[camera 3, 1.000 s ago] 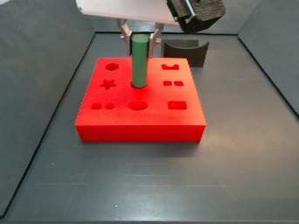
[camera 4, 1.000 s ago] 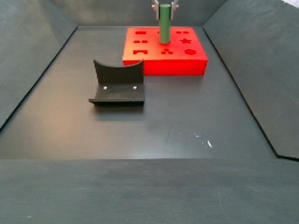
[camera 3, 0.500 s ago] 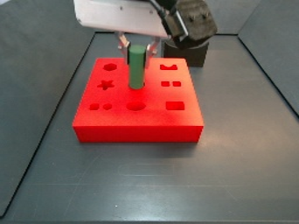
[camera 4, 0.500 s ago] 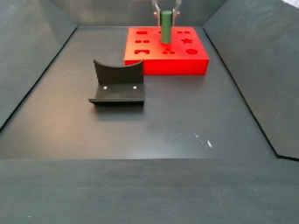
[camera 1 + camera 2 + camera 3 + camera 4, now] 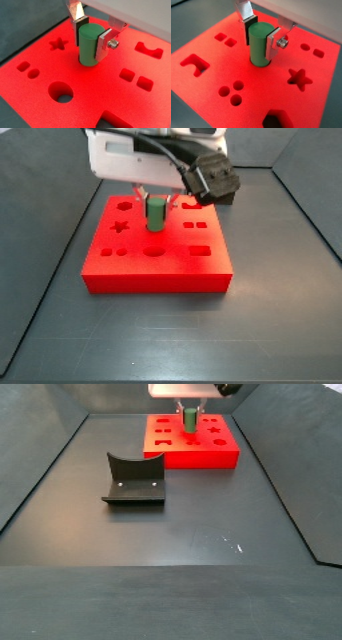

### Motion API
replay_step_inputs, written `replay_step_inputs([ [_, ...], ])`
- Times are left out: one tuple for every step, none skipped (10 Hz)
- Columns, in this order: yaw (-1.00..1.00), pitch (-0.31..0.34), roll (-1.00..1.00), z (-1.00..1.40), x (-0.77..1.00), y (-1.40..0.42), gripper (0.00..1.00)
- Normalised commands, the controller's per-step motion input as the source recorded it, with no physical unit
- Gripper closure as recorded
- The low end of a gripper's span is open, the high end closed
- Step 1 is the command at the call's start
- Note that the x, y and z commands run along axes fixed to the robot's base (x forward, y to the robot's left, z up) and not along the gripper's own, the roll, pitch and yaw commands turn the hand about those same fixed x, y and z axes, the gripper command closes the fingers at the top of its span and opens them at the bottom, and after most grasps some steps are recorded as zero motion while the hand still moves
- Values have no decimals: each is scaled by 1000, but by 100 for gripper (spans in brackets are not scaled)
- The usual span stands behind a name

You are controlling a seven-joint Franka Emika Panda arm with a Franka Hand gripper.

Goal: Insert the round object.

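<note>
The green cylindrical peg (image 5: pixel 90 45) stands upright in the middle of the red block (image 5: pixel 100 100), its lower end sunk in a round hole there. It also shows in the other wrist view (image 5: pixel 260 44) and in both side views (image 5: pixel 156 214) (image 5: pixel 190 421). My gripper (image 5: pixel 93 36) is shut on the peg's upper part, one silver finger (image 5: pixel 102 46) on each side; it is low over the block (image 5: pixel 154 253). The block's top also has star, square, round and notched cut-outs.
A dark grey curved block (image 5: pixel 134 479) sits on the dark floor in front of the red block (image 5: pixel 194 452). Low dark walls edge the floor. The arm's white body and black cable hang over the block's far side (image 5: pixel 201 168).
My gripper has come down with the peg. The peg stands lower in the block than a second ago, and less of its length shows above the top.
</note>
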Motion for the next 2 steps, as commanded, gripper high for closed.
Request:
replay_step_inputs([
  [0,0,-20,0,0,0,100],
  [0,0,0,0,0,0,100],
])
